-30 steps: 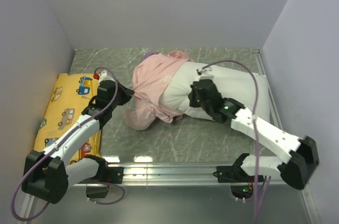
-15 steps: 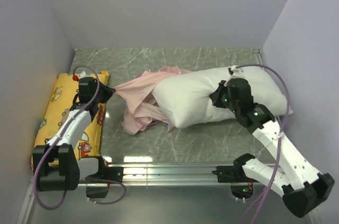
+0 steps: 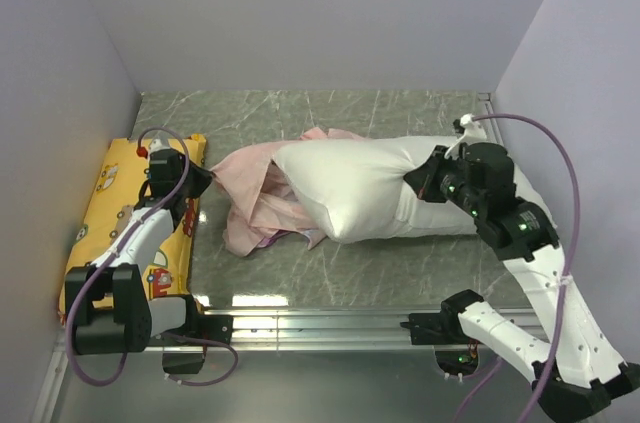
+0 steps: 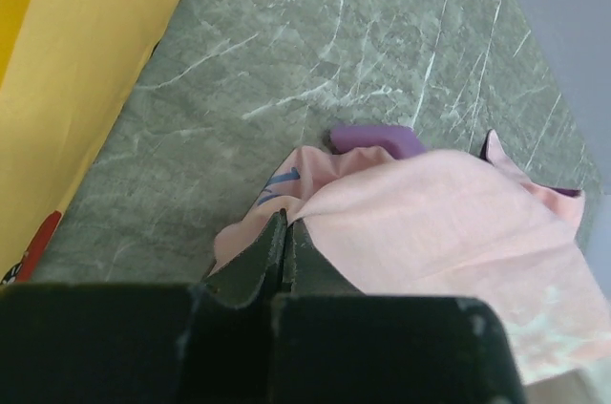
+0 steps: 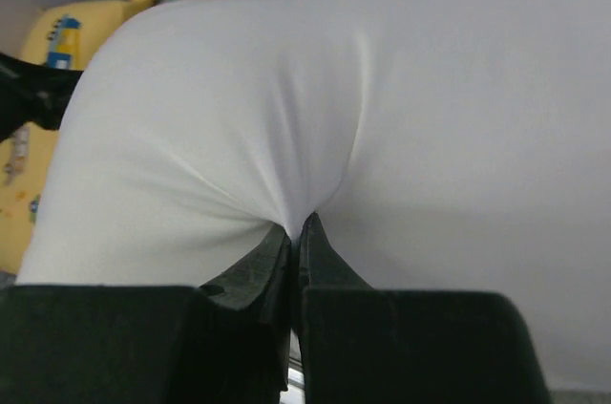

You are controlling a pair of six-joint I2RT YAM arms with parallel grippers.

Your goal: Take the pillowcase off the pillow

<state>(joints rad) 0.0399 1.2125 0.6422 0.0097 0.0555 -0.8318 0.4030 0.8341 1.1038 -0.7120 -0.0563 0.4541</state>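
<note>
The pillowcase [image 3: 255, 188] lies inside out, pale pink, bunched at the table's middle left, off the white pillow [image 3: 360, 183], beneath and beside its left end. A purple corner [image 4: 377, 139] shows in the left wrist view, with the pink cloth [image 4: 449, 232] spread ahead. My left gripper [image 3: 203, 179] is shut on the pillowcase's left edge [image 4: 286, 223], beside the yellow cushion. My right gripper [image 3: 415, 178] is shut on a pinch of the pillow's cloth [image 5: 304, 218]. The pillow [image 5: 315, 98] fills the right wrist view.
A yellow vehicle-print cushion [image 3: 120, 213] lies along the left wall and shows in the left wrist view [image 4: 76, 60] too. Grey walls close in the left, back and right. A metal rail [image 3: 320, 323] runs along the near edge.
My right gripper has pulled the pillow to the right, so the white pillow is out of the pillowcase. My left gripper moved left to the cushion with the pillowcase edge and holds there.
</note>
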